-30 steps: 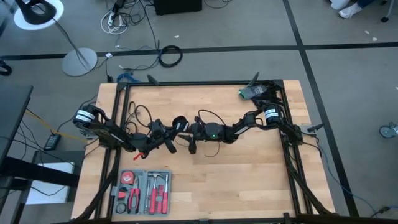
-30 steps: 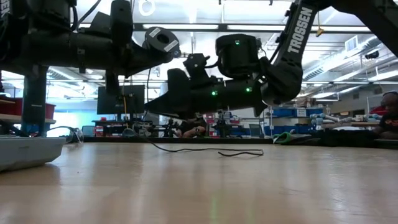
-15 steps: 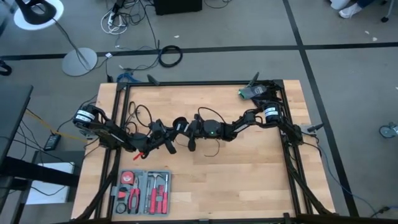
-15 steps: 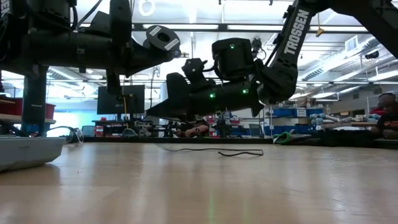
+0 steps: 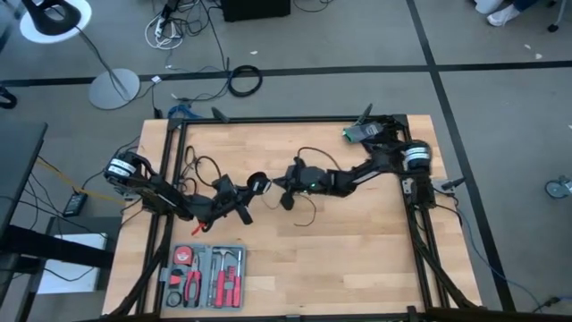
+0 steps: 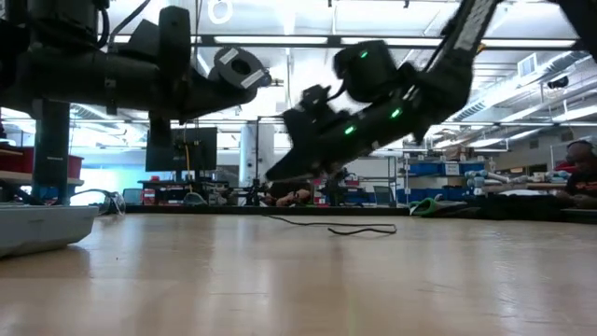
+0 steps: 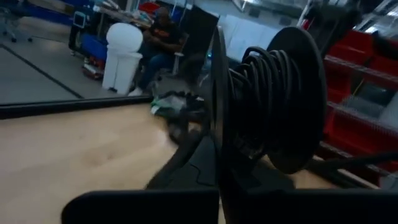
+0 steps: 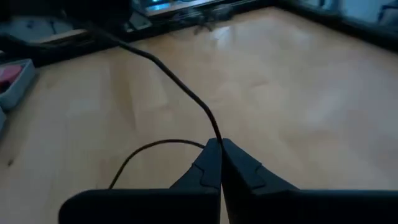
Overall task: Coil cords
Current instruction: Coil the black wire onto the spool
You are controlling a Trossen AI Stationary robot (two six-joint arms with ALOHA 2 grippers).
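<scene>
Black cord pinched in right hand, mid-table, edges well apart.

Grey floor, floor lamp, red bins on shelving.

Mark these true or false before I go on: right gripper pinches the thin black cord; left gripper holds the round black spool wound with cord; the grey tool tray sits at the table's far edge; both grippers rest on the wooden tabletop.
1. The right gripper is shut on the thin black cord. True.
2. The left gripper holds the round black spool wound with cord. True.
3. The grey tool tray sits at the table's far edge. False: it lies at the near edge, on the left arm's side.
4. Both grippers rest on the wooden tabletop. False: the low view shows both above it.
</scene>
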